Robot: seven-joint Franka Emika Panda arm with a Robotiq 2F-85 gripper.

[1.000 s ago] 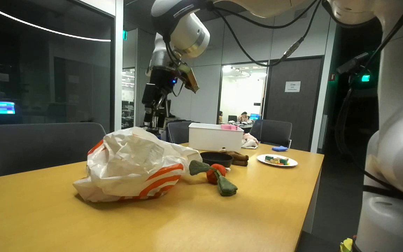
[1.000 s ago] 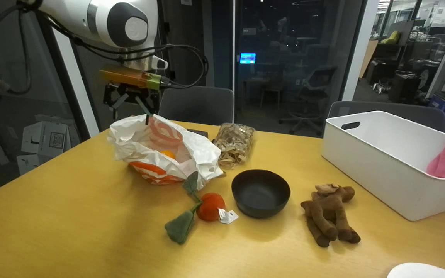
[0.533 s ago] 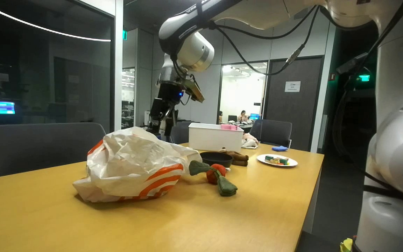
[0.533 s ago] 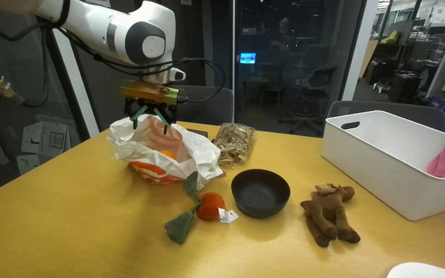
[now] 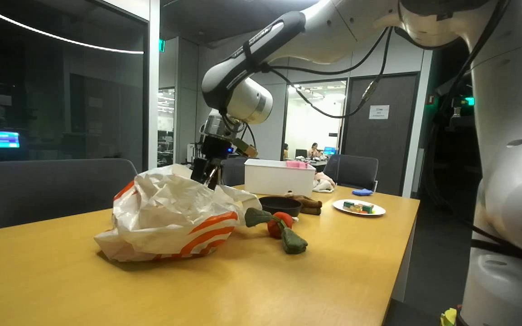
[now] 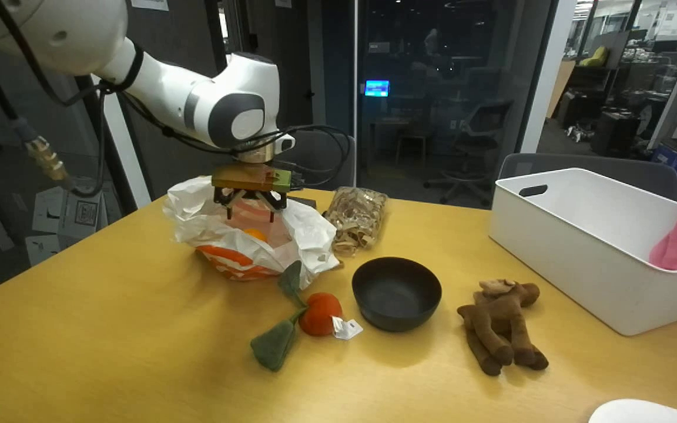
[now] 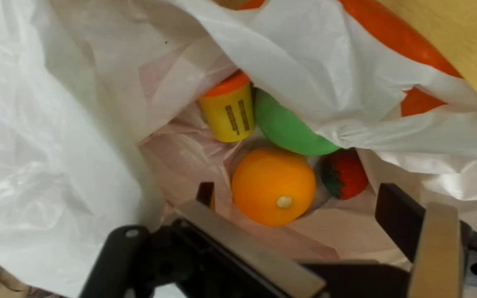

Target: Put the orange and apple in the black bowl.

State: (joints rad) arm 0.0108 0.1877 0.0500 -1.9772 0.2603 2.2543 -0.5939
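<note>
The orange (image 7: 273, 186) lies inside the crumpled white bag (image 7: 77, 124); in an exterior view only the top of the orange (image 6: 255, 234) shows. Above the bag's mouth, my gripper (image 6: 250, 215) points down. In the wrist view the gripper (image 7: 298, 199) is open, its fingers apart with nothing held and the orange seen between them. Beyond the orange is a smooth green round thing (image 7: 290, 128), partly under a fold; whether it is the apple I cannot tell. The black bowl (image 6: 396, 299) stands upright on the table, in both exterior views.
Also in the bag are a yellow tub (image 7: 229, 111) and a strawberry (image 7: 348, 176). A red leafy plush (image 6: 322, 314) lies between bag and bowl. Around them are a brown toy animal (image 6: 500, 329), a white bin (image 6: 585, 252), crinkle paper (image 6: 357, 217) and a plate (image 5: 340, 206).
My gripper has come down from above and beside the bag to over its opening, moving right in an exterior view. The jaws have stayed open. Bag, orange and bowl have not moved.
</note>
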